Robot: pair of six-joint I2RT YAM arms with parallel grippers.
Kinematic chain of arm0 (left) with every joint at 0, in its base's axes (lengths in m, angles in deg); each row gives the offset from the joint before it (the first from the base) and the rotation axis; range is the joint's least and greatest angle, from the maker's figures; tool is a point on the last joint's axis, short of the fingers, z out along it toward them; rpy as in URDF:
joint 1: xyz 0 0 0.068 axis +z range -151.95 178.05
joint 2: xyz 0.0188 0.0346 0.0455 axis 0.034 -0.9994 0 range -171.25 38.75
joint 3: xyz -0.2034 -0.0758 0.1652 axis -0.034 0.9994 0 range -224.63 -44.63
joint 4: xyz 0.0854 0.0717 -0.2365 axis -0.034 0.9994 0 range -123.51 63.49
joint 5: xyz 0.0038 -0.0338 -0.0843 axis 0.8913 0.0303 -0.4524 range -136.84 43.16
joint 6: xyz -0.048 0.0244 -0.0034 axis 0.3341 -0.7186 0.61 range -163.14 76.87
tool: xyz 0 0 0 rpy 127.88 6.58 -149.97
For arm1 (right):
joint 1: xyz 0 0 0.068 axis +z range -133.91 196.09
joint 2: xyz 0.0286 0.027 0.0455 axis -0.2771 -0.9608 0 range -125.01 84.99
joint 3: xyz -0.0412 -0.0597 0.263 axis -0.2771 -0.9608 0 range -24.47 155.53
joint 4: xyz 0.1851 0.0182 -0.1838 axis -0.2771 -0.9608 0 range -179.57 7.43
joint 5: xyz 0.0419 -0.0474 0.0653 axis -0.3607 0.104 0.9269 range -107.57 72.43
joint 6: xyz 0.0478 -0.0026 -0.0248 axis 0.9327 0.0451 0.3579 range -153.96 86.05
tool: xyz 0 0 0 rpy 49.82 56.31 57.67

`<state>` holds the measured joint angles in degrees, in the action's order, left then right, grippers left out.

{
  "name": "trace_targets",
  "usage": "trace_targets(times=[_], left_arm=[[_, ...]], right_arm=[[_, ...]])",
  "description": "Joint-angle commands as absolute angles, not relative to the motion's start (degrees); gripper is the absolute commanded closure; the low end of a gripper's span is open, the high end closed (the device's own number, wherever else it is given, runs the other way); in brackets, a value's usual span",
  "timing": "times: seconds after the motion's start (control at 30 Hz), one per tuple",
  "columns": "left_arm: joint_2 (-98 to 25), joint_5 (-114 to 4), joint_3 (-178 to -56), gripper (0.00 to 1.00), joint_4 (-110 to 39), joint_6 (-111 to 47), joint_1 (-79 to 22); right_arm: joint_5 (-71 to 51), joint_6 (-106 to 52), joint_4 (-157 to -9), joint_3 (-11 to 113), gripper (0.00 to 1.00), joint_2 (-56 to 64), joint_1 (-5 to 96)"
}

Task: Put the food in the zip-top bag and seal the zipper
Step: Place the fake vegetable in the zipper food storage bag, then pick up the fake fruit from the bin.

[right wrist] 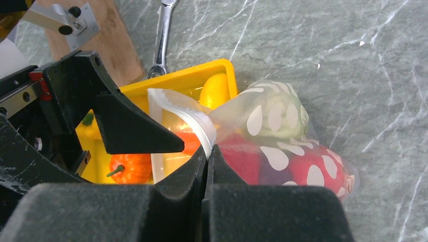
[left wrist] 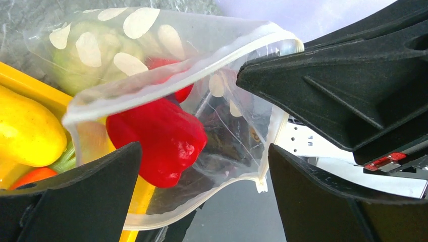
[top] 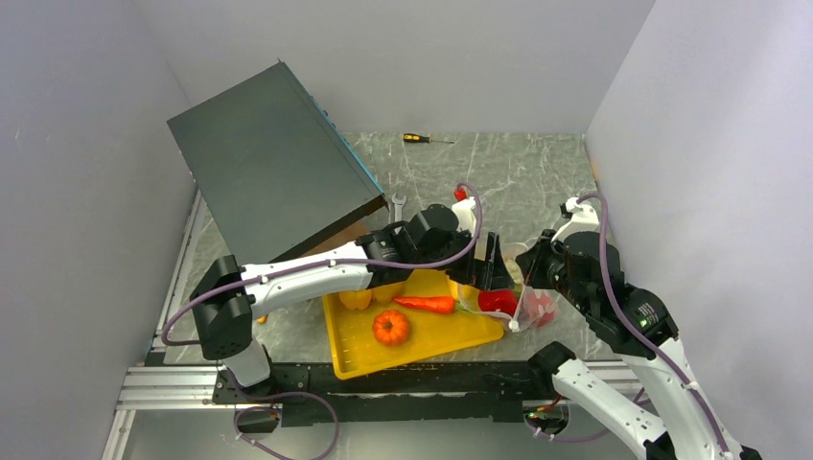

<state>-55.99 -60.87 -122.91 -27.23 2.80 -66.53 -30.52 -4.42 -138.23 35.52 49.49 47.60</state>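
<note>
Pumpkin (top: pixel 391 328) and carrot (top: pixel 427 304) sit on the yellow tray (top: pixel 350 362), about 8 o'clock from the left gripper (left wrist: pixel 204 148), so that arm's nearer. Its jaws are spread wide. The red pepper (left wrist: pixel 156 136) is just ahead in the zip-top bag (right wrist: pixel 282 131) mouth. The right gripper (right wrist: pixel 208 151) is pinched tight on the zipper (right wrist: pixel 171 108).

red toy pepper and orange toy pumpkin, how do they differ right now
The glossy red toy pepper is smooth and lobed; the orange toy pumpkin is round and ribbed. The pepper lies in the mouth of the clear dotted plastic bag; the pumpkin sits on the yellow plastic tray. Both are toy food.
</note>
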Motion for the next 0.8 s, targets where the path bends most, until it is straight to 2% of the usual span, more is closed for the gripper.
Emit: trace_targets(times=[0.0,0.3,0.5,0.77], left_arm=[[-52.48,-60.27,-124.58,0.00,-28.15,0.68,-66.37],[-44.18,-54.17,-120.34,0.00,-24.12,-4.51,-66.38],[-38.52,-47.09,-115.34,0.00,-21.70,-6.43,-66.40],[-39.10,-42.43,-111.34,0.00,-17.33,-5.32,-66.37]], right_arm=[[-31.30,-5.10,-134.74,36.42,1.00,49.66,47.79],[-34.58,-5.22,-136.17,37.17,1.00,49.63,47.82],[-41.07,-2.96,-138.60,38.40,1.00,50.67,47.76],[-45.73,-1.26,-139.42,38.28,1.00,54.25,47.81]])
